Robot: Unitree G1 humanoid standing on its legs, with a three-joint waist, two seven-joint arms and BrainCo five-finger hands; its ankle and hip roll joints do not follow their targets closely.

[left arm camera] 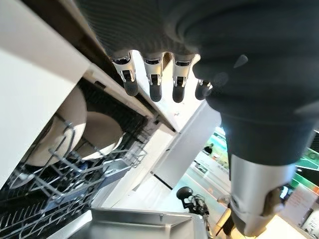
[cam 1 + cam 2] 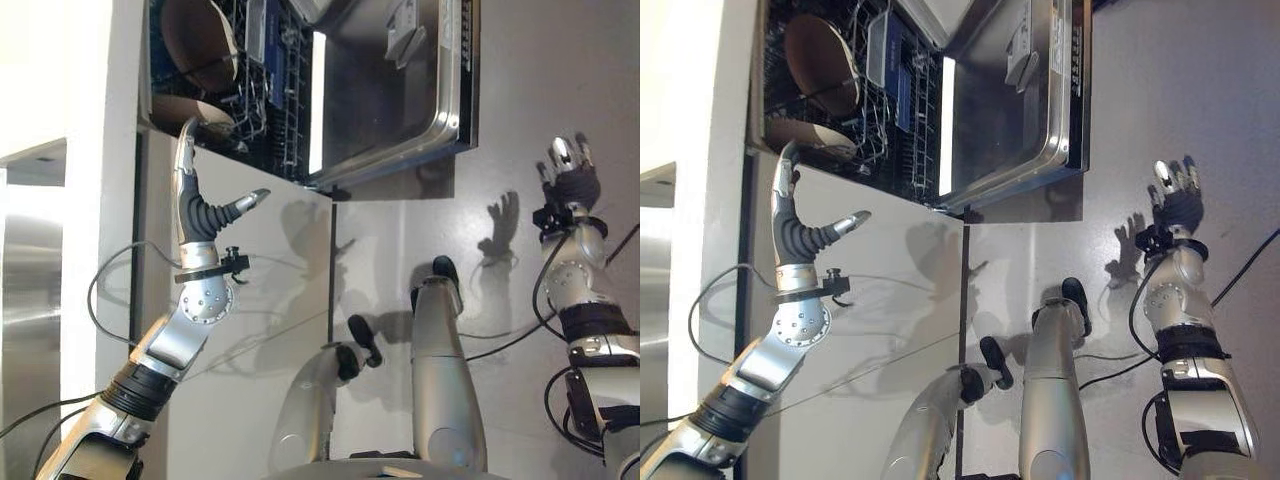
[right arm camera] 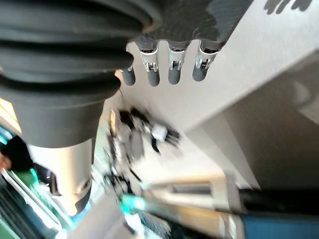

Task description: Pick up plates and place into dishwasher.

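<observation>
The dishwasher's lower rack (image 2: 272, 85) is pushed in and holds two tan plates standing on edge, one at the back (image 2: 198, 40) and one nearer the front (image 2: 188, 107). My left hand (image 2: 198, 212) is raised at the rack's front edge, open, with straight fingers (image 1: 154, 83) reaching up beside the nearer plate (image 1: 102, 132) and the thumb spread aside. It holds nothing. I cannot tell whether the fingertips touch that plate. My right hand (image 2: 1177, 207) hangs open over the grey floor far to the right, also with nothing in it.
The steel dishwasher door (image 2: 395, 95) lies folded down to the right of the rack. A white cabinet front (image 2: 265, 330) stands below the rack, and a white panel (image 2: 85, 180) runs along the left. Grey floor (image 2: 530, 80) stretches on the right.
</observation>
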